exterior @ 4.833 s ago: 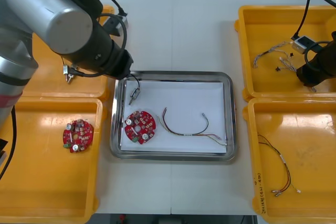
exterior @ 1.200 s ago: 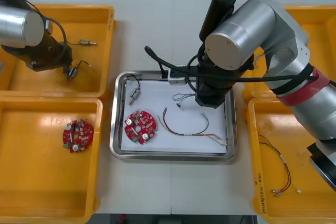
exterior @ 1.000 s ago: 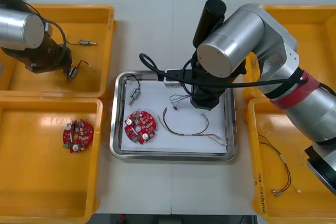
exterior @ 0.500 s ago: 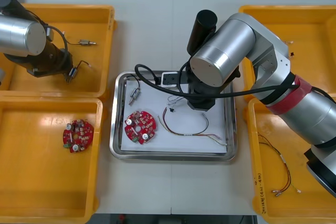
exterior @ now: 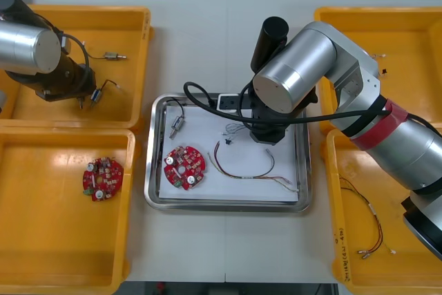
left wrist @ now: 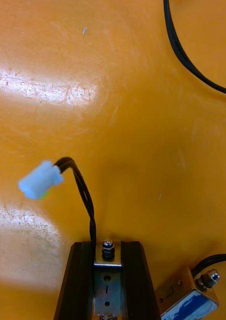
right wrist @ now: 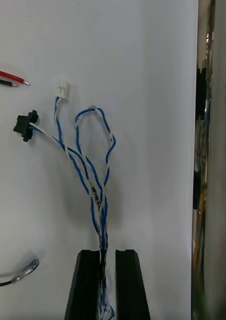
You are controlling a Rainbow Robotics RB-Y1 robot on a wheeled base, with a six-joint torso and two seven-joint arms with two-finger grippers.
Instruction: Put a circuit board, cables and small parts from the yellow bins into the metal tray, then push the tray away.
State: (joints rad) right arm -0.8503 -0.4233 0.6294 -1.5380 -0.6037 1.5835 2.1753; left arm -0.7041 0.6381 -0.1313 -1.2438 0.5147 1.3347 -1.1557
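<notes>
My left gripper [exterior: 84, 97] is down in the far-left yellow bin [exterior: 131, 15]. In the left wrist view it [left wrist: 107, 262] is shut on a small metal part [left wrist: 107, 275] with a black lead and a white plug [left wrist: 40, 181]. My right gripper [right wrist: 107, 262] is low over the metal tray [exterior: 302, 144], its fingers close together with the twisted blue and white cable [right wrist: 95, 165] between them. That cable [exterior: 231, 131] lies spread on the white floor. The tray also holds a red circuit board [exterior: 184, 167], a red and yellow cable [exterior: 248, 170] and a small metal part [exterior: 176, 126].
A second board [exterior: 103, 178] lies in the near-left bin. Another small metal part [exterior: 110, 55] and one beside my left fingers [left wrist: 188, 300] sit in the far-left bin. A red and yellow cable [exterior: 366, 222] lies in the near-right bin. The tray wall [right wrist: 213, 150] runs close beside the right gripper.
My left gripper has shut on the small metal part in the far-left bin. My right arm has shifted a little over the tray, with the blue and white cable now lying on its floor.
</notes>
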